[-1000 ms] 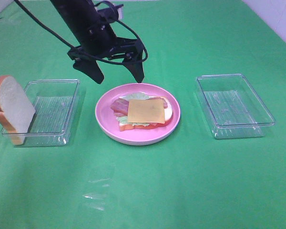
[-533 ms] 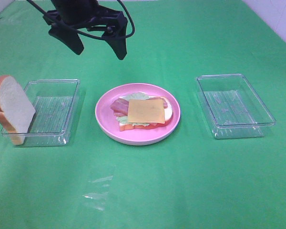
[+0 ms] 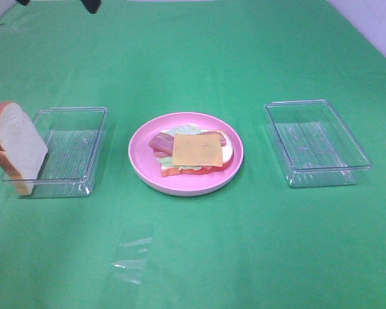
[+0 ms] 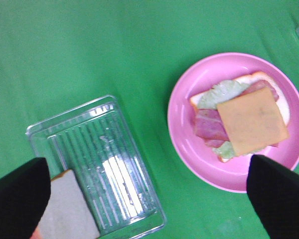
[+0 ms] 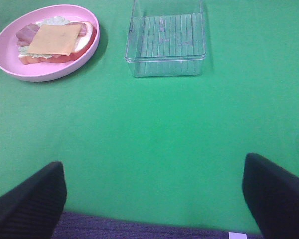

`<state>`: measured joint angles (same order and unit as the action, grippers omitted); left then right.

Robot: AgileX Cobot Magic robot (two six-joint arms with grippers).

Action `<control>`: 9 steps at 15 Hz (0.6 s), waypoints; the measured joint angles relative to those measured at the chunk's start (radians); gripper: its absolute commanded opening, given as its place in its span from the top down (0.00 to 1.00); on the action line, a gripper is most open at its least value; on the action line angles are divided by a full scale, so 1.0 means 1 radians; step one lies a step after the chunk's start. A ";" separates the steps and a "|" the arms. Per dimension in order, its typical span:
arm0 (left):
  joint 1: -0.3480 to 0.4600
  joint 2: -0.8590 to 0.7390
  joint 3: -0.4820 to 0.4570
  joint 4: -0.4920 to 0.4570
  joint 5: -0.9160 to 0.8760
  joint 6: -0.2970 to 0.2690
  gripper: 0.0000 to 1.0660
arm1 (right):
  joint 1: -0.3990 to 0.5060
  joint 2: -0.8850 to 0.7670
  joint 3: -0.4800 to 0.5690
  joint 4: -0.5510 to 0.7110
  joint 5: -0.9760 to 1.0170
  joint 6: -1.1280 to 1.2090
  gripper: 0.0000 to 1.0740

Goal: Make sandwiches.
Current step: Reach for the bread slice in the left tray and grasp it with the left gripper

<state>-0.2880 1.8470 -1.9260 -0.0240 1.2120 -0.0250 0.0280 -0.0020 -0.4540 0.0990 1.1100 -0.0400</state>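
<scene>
We see the sandwich (image 3: 194, 152), cheese on top, lying on the plate (image 3: 141, 168) at counter (image 3: 244, 244) center; spare bread (image 3: 16, 147) at 9 o'clock. Left gripper (image 4: 149, 199) spread, right gripper (image 5: 154, 191) spread.

— What sort of place is this, a kitchen?

— No; it looks like a lab or test bench dressed up as one; the table (image 3: 244, 257) is covered edge to edge in a plain green cloth (image 3: 257, 51), with a bare pale wall (image 3: 373, 19) behind it.

— And the food?

— Toy food; a plastic-looking sandwich stack (image 3: 194, 153) on a pink plate (image 3: 141, 168), a foam-like bread slice (image 3: 16, 147) leaning at a clear plastic tray (image 3: 67, 179), a second clear tray (image 3: 316, 143) opposite; all laid out neatly, like a staged exercise.
</scene>
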 measured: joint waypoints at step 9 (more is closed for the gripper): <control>0.211 -0.117 0.276 0.002 0.007 0.010 0.05 | 0.000 0.000 0.000 0.000 0.000 0.000 0.15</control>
<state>-0.0770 1.7300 -1.6500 -0.0220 1.2190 -0.0150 0.0280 -0.0020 -0.4540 0.0990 1.1100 -0.0400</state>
